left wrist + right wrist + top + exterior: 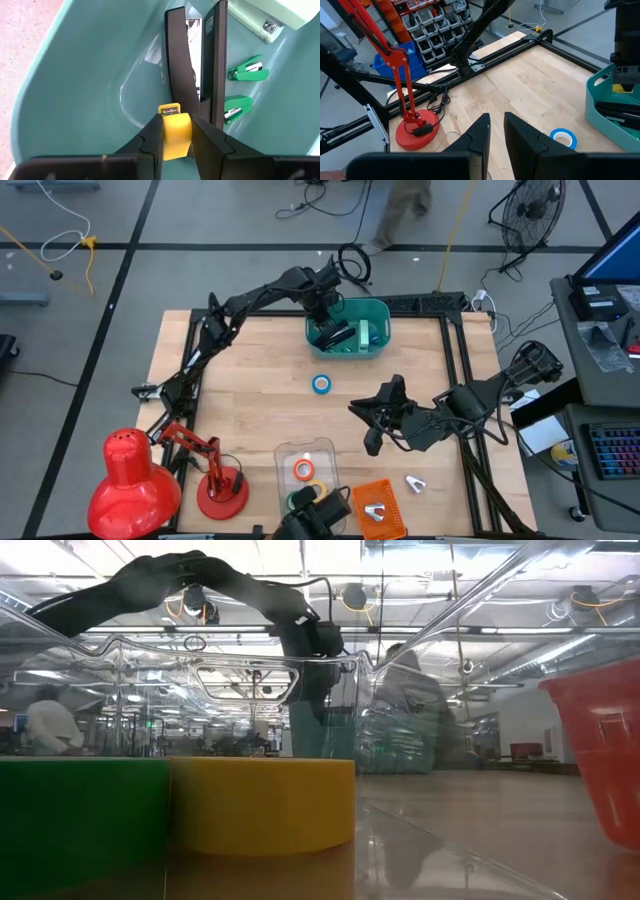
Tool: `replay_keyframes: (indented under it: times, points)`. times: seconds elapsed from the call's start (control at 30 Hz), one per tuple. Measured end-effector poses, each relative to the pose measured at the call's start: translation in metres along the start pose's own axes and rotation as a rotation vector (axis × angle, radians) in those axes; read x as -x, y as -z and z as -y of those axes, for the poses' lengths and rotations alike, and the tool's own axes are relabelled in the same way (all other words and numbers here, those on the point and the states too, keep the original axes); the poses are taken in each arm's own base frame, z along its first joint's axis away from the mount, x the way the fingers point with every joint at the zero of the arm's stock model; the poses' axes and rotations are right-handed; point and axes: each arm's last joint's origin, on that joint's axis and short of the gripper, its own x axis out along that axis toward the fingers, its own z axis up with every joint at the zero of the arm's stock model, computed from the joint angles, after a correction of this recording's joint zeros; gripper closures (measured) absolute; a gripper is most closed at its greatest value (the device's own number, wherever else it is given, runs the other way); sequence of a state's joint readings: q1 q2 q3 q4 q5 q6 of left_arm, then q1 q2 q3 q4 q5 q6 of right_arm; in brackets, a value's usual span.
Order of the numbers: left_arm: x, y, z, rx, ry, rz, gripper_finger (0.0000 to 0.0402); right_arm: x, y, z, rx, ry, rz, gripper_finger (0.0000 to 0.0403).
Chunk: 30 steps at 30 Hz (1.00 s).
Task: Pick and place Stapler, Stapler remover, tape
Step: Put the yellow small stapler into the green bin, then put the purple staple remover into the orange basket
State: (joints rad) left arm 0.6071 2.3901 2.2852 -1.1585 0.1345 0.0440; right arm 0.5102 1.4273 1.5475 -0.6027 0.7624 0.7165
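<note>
I have the left gripper down inside the teal bin, its two fingers closed on a small yellow staple remover; the yellow piece sits pinched between the pads, a metal tip showing at its far end. Just beyond it in the bin a black stapler lies with its arms spread and the silver staple channel showing between them; two green staple removers rest on the bin floor beside the stapler, and a pale green stapler sits at the bin's edge past them.

The right gripper hangs over the wooden table, on the near side of the bin and well apart from it; its fingers stand only a narrow slit apart and hold nothing.

The blue tape roll lies flat on the table between the bin and the clear tray — nearer the bin. In that tray, well away from the bin at the table's near edge, sits the orange tape roll; the green tape roll and yellow tape roll stand there too, touching side by side.

An orange basket sits just beside the tray; a red desk lamp stands at the table's corner, far from the bin.
</note>
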Motion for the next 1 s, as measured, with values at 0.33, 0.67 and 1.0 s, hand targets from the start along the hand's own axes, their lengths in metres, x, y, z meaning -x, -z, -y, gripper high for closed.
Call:
replay_keyframes:
  times: [0.33, 0.67, 1.0]
  points:
    - [0.000, 0.000, 0.000, 0.013, 0.000, -0.001, 0.0280, 0.000, 0.000, 0.000, 0.007, 0.000, 0.000, 0.0355]
    - [0.000, 0.000, -0.001, 0.010, -0.001, -0.001, 0.0278, 0.000, 0.000, 0.000, 0.007, 0.000, 0.000, 0.0355]
    - [0.026, -0.003, 0.001, 0.019, 0.038, 0.021, 0.0277, 0.000, 0.000, 0.000, 0.007, 0.000, 0.000, 0.0355]
